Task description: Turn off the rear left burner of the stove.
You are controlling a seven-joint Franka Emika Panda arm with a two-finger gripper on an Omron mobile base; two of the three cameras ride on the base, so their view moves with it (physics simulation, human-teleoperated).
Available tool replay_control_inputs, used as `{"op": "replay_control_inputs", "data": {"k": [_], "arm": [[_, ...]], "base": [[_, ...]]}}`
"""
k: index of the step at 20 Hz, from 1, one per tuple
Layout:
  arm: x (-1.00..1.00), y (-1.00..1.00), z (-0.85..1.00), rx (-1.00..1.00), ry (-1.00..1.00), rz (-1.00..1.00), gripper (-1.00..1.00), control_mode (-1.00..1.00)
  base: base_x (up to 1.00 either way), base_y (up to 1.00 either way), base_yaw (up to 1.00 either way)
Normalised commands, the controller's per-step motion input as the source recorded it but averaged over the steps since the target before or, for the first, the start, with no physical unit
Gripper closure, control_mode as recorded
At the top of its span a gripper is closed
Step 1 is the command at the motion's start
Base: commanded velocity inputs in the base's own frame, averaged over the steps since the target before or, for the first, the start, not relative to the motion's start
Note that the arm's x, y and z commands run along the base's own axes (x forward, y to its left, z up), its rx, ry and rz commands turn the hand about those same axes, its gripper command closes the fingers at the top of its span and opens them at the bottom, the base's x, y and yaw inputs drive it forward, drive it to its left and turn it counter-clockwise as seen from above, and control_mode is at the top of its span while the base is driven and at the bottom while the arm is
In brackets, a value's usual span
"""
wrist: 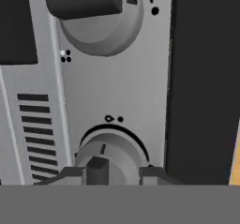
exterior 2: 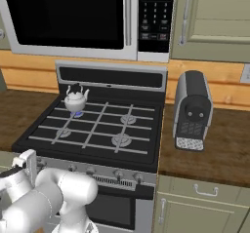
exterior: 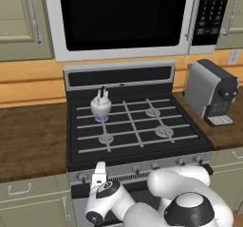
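Observation:
The stove (exterior: 118,76) has a black cooktop and grey grates. A blue glow marks its rear left burner (exterior: 101,118), also seen as the rear left burner (exterior 2: 77,114), and a white kettle (exterior: 100,105) sits on it. My gripper (exterior: 98,172) is low at the left end of the front knob panel. In the hand view my gripper (wrist: 111,175) is open and straddles a round grey knob (wrist: 112,148). The knob's dark grip bar (wrist: 97,169) lies between the fingertips (wrist: 70,174), close to the left one. A second knob (wrist: 101,12) shows above it.
Several more knobs (exterior: 155,165) line the panel to the right. A grey coffee machine (exterior: 211,93) stands on the right counter, and a black-fronted microwave (exterior: 123,17) hangs above the stove. Cabinet drawers (exterior: 21,190) flank the range below the wooden counter (exterior: 28,140).

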Motion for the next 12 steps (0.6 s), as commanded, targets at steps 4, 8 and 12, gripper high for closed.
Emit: {"op": "replay_control_inputs", "data": {"k": [4, 8, 12], "arm": [[0.00, -0.10, 0.17, 0.43, 0.09, -0.24, 1.00, -1.00], [0.00, -0.13, 0.21, 0.54, 0.07, -0.28, 1.00, -1.00], [0.00, -0.15, 0.20, 0.59, 0.06, -0.31, 1.00, -1.00]], "base": [[0.00, 0.00, 0.00], [0.00, 0.00, 0.00], [0.00, 0.00, 0.00]]}}
